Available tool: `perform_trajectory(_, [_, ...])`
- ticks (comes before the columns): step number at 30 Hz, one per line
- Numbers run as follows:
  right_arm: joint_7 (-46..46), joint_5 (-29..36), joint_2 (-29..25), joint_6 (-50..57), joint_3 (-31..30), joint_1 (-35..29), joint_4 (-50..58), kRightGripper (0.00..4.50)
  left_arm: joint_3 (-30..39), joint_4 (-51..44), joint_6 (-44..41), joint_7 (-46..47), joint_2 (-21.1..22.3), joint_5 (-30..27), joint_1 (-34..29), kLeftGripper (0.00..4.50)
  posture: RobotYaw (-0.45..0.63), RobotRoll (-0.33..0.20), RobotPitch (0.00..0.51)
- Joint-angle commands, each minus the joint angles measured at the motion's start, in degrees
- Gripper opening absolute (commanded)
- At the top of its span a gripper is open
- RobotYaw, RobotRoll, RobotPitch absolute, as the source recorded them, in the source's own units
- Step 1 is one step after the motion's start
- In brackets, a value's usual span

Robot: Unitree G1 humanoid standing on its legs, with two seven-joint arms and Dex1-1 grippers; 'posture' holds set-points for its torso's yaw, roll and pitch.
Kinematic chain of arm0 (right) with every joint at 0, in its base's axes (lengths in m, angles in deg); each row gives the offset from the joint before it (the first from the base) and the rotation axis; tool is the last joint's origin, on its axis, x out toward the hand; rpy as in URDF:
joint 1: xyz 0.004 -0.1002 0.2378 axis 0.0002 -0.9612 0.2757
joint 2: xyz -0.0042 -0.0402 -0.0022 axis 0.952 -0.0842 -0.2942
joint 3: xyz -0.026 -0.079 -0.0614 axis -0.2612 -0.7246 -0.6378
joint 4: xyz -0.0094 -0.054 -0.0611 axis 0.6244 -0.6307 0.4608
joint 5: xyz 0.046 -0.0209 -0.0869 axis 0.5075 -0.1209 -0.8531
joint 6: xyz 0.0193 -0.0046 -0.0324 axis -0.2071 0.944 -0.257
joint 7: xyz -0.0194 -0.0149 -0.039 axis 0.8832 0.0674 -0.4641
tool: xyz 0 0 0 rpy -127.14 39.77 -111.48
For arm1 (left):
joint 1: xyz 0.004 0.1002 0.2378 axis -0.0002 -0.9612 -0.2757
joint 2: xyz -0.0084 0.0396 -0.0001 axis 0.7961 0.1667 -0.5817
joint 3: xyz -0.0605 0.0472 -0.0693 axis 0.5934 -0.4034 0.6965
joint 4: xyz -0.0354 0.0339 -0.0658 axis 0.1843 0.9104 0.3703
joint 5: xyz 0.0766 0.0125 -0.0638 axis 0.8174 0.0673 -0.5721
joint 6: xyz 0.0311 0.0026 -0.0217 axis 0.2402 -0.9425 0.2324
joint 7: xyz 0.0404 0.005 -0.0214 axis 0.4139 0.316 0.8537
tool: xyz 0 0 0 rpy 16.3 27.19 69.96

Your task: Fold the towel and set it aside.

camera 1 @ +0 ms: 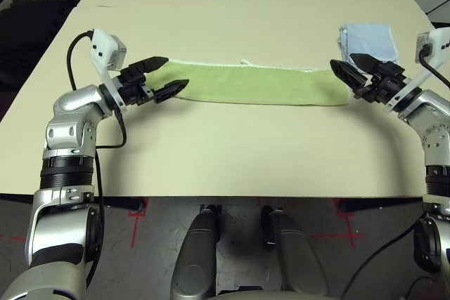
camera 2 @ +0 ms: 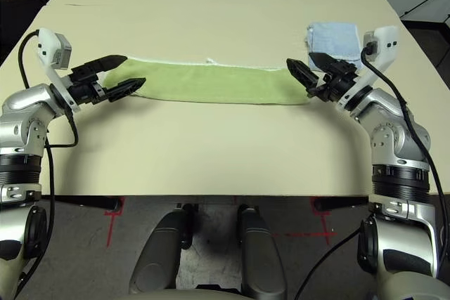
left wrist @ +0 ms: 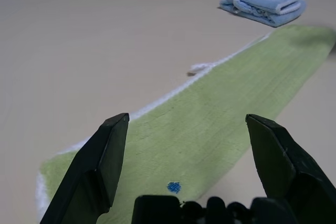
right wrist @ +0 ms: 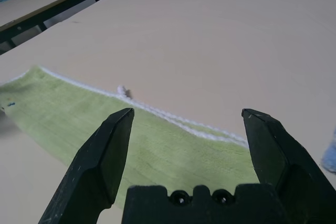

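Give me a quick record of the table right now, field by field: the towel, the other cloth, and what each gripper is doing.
towel: green towel, lying flat as a long strip across the table
other cloth: folded blue towel, beyond the strip's right end
left gripper: open, at the strip's left end, holding nothing
right gripper: open, at the strip's right end, holding nothing
fold state: a long strip, not yet set aside
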Motion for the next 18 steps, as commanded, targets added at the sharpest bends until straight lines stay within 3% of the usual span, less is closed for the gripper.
perform_trajectory(1, [0.03,-5.17,-0.60,-8.77,-1.92,-0.69,-1.66,4.46,-2.27,3.45,5.81,-1.74,0.41,2.59,1.13,4.50,0.08,0.000,0.254])
perform_trajectory(5, [3.75,-7.98,-2.47,-14.55,-3.82,-2.35,-2.21,4.46,-4.50,7.04,8.79,-6.73,1.66,3.44,2.24,4.50,0.07,0.000,0.261])
perform_trajectory(9, [7.41,-3.92,-4.19,-9.89,-2.47,-4.17,-0.06,4.46,-6.09,9.00,8.82,-11.45,2.48,3.34,3.61,4.50,0.06,0.000,0.268])
perform_trajectory(11, [7.48,0.51,-4.71,-2.89,-0.78,-4.69,2.30,4.46,-6.62,9.36,9.30,-12.24,2.73,3.86,4.18,4.50,0.05,0.000,0.275])
perform_trajectory(14, [3.41,15.56,-5.55,19.80,5.38,-4.74,6.63,4.46,-7.45,8.67,8.32,-12.74,3.14,4.34,4.27,4.50,0.05,0.000,0.278])
perform_trajectory(18, [-2.70,26.11,-7.56,38.95,11.43,-5.03,6.90,4.46,-7.25,7.61,6.57,-13.16,2.99,3.31,3.89,4.50,0.05,0.000,0.277])
